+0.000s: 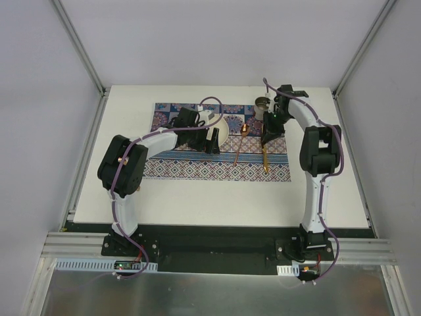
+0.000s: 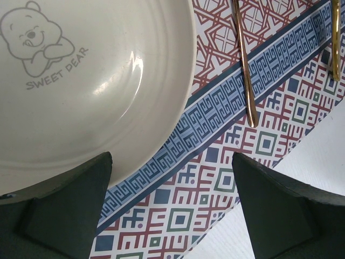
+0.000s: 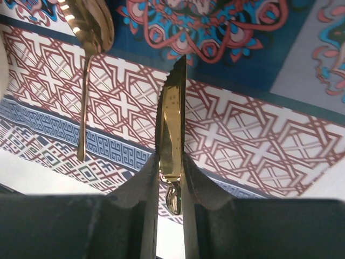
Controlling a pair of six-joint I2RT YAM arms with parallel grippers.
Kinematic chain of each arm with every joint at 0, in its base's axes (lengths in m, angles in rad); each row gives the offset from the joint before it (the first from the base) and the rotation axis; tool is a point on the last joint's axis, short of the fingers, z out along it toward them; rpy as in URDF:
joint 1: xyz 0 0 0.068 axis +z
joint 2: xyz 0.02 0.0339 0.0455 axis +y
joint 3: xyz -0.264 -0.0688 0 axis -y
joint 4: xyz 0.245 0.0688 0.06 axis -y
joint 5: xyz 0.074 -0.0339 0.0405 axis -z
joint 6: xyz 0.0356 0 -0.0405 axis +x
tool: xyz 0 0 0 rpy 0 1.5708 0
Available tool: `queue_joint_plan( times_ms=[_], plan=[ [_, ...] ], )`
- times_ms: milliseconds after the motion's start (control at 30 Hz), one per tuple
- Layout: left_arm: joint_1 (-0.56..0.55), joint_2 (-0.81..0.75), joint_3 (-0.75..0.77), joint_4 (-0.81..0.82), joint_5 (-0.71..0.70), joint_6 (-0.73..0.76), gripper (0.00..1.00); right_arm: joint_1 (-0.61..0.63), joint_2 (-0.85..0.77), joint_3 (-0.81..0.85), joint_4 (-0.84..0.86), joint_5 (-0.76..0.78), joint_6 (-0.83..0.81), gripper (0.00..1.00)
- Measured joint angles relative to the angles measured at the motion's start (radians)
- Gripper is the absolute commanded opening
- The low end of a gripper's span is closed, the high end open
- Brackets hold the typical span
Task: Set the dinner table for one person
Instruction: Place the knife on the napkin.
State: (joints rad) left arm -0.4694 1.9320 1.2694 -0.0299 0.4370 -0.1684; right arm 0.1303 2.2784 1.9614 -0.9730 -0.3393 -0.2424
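The dinner table [image 1: 197,204] is the big white top in the middle of the cell, with a patterned placemat [image 1: 197,170] spread across its far half. On the mat sits 1 cream plate [image 2: 97,97], and just right of it lies 1 gold spoon [image 1: 241,141]. A small metal cup [image 1: 262,103] stands near the mat's far right corner. Most of the setting looks done to me.

The knife [image 3: 172,135] is the piece in hand. The right gripper [image 3: 170,162] is pinched on it near the handle, with the blade over the mat right of the spoon. I cannot tell if the blade touches the mat, and I judge it still needs moving left, closer to the spoon, before releasing. The left gripper [image 2: 172,156] hangs spread wide over the plate's near rim, holding nothing. I see no fork.
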Motion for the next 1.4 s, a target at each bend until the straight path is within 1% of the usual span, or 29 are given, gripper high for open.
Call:
queue_joint_plan(
  times_ms=[267, 500, 800, 1200, 1400],
  plan=[
    [0.000, 0.000, 0.000, 0.000, 0.000, 0.000, 0.92, 0.034, -0.005, -0.075, 0.096, -0.013, 0.091, 0.00],
    [-0.001, -0.005, -0.003, 0.000, -0.002, 0.000, 0.93, 0.068, -0.029, -0.092, 0.134, 0.027, 0.155, 0.00],
    [-0.003, -0.041, -0.017, -0.004, -0.003, 0.000, 0.93, 0.084, -0.062, -0.098, 0.168, 0.083, 0.225, 0.00],
    [-0.016, -0.053, -0.025, -0.004, -0.028, 0.000, 0.92, 0.101, -0.065, -0.101, 0.180, 0.142, 0.261, 0.00],
    [-0.017, -0.060, -0.025, -0.004, -0.030, 0.001, 0.93, 0.112, -0.055, -0.085, 0.183, 0.146, 0.262, 0.00]
  ],
)
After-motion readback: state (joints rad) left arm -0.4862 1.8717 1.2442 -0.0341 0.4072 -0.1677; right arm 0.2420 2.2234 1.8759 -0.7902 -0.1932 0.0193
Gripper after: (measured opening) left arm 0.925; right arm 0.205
